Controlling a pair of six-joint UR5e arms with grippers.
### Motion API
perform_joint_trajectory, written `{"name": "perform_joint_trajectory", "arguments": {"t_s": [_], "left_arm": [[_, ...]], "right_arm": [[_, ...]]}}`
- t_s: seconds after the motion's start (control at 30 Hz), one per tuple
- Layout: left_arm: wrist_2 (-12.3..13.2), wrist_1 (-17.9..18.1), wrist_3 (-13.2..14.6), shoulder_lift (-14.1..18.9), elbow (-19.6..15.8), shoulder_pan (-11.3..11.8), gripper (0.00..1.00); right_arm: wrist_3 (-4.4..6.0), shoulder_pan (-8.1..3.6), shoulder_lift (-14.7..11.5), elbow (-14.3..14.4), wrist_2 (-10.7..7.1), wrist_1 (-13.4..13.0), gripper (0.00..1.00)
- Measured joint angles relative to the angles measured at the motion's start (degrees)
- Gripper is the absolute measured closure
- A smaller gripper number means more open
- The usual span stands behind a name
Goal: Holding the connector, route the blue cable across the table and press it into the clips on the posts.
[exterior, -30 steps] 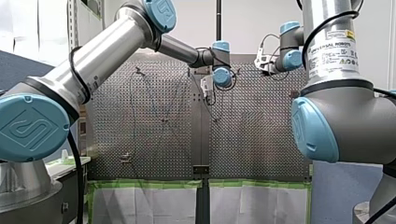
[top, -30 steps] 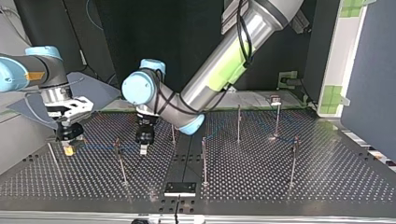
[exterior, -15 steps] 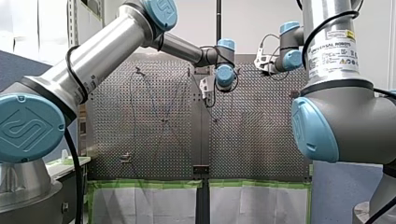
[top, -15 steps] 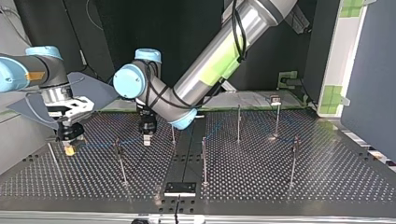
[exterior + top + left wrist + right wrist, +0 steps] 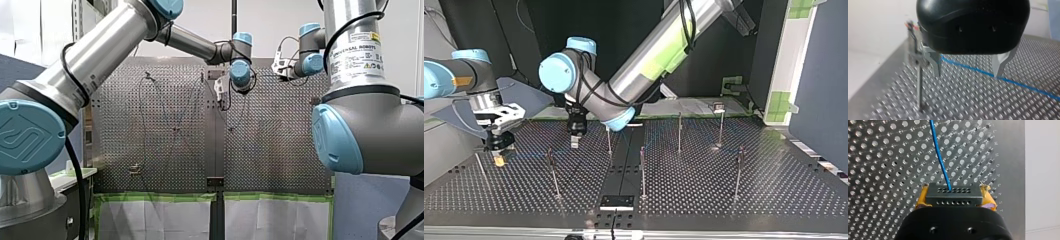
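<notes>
Front: my left gripper (image 5: 220, 93) hangs over the table (image 5: 280, 150). Top: it hovers beside a post (image 5: 552, 172). Left wrist: wide open, empty, blue cable (image 5: 1023, 86) beneath. Right wrist: my right gripper (image 5: 954, 199) clamps the connector (image 5: 953, 194). Routing step; next, probably move the left gripper away from the cable

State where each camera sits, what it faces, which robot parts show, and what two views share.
Front: behind the arms, facing the table; left arm and right arm show.
Top: across the table, facing both arms.
Left wrist: along open left pincer toward blue cable.
Right wrist: behind right pincer clamping connector.
Shared: both wrist views show the cable.
</notes>
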Motion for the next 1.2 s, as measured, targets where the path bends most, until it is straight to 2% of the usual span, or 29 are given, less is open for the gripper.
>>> {"name": "perform_joint_trajectory", "arguments": {"t_s": [0.17,0.73,0.97,1.2], "left_arm": [[1.4,2.2,-0.1,2.2,-2.2,-0.2,0.0],[1.5,10.6,-5.1,10.6,-10.6,0.6,0.0],[0.1,14.0,-7.3,14.1,-14.1,0.9,0.0],[-2.7,17.5,-5.7,17.6,-17.6,1.1,0.0]], "right_arm": [[0.0,0.06,0.0,0.0,-0.04,0.2,1.0],[-0.06,0.3,0.0,0.1,0.1,0.3,1.0],[-0.22,0.44,0.0,0.1,0.12,0.3,1.0],[-0.26,0.51,0.0,0.1,0.09,0.3,1.0]]}}
